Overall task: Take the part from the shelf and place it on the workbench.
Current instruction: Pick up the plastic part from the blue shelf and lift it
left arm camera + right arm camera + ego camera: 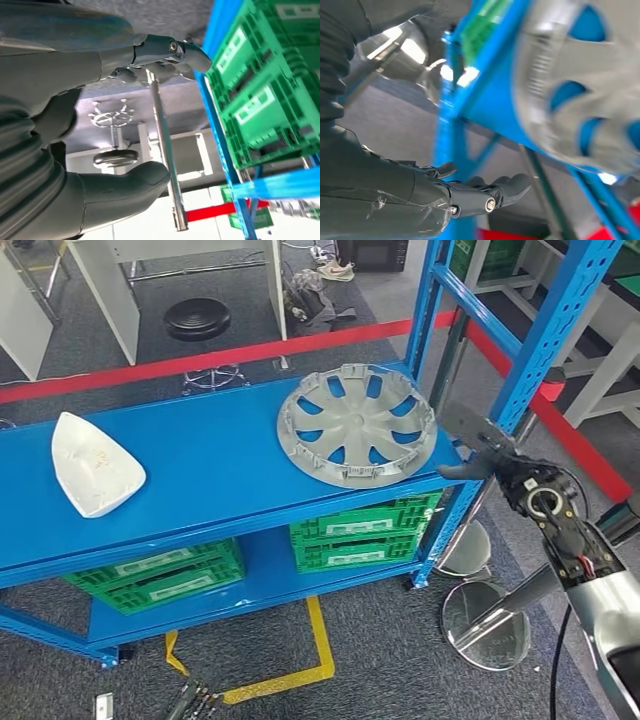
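A grey wheel cover [356, 424] with several blue-backed openings lies flat on the blue shelf's top deck [204, 450], at its right end. My right hand [474, 443] reaches toward the cover's right rim from beside the shelf's blue upright, fingers apart and holding nothing. The right wrist view blurs the wheel cover [580, 85], with the right hand's fingers [497, 192] stretched out and apart from it. My left hand [124, 115] hangs low with thumb and fingers apart, empty, beside green crates [264, 95].
A white moulded part [92, 466] rests at the shelf's left end. Green crates [362, 532] fill the lower deck. Blue uprights [543, 340] rise at the right corner. Round metal stand bases [483, 625] sit on the floor under my right arm. Red tape [226, 358] crosses the floor behind.
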